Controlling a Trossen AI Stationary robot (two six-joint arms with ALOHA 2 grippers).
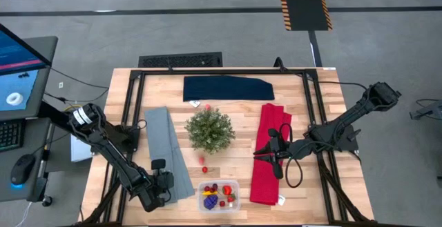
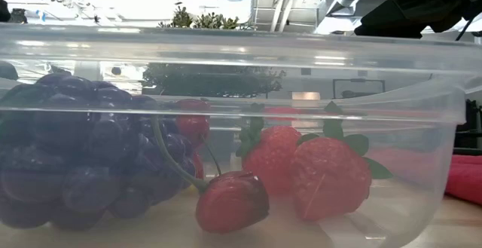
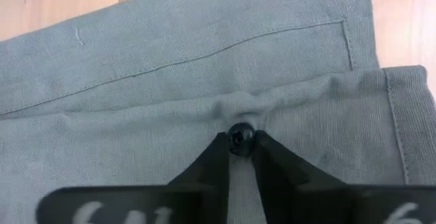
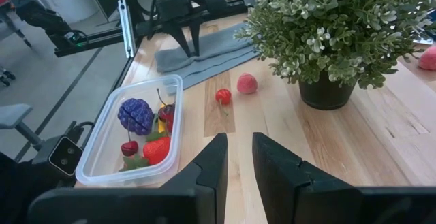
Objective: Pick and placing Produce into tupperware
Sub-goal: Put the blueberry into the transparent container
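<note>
A small dark berry [image 3: 240, 135] lies on the grey cloth [image 1: 169, 151], and my left gripper [image 3: 240, 148] is shut on it, just left of the tupperware [image 1: 218, 194]. This clear tupperware [image 4: 133, 132] holds a purple grape cluster [image 2: 75, 150], strawberries [image 2: 327, 176] and a cherry [image 2: 232, 201]. On the bare wood between the tupperware and the potted plant [image 1: 209, 129] lie a red berry [image 4: 223, 96] and a pink one [image 4: 246, 83]. My right gripper [image 4: 240, 149] hangs above the red cloth [image 1: 269, 154], fingers slightly apart with nothing between them. My left gripper pinches the small dark berry [image 3: 240, 137] between its two fingertips [image 3: 216, 149]. The fingers come down at it steeply from above. The berry sits on the grey cloth, which wrinkles a little around it.
A dark blue cloth [image 1: 228, 87] lies at the table's far side, with a small red piece [image 1: 207, 107] just in front of it. A black frame [image 1: 135, 103] runs around the table top. A monitor [image 1: 21, 68] and a mouse stand on a desk off the table's left.
</note>
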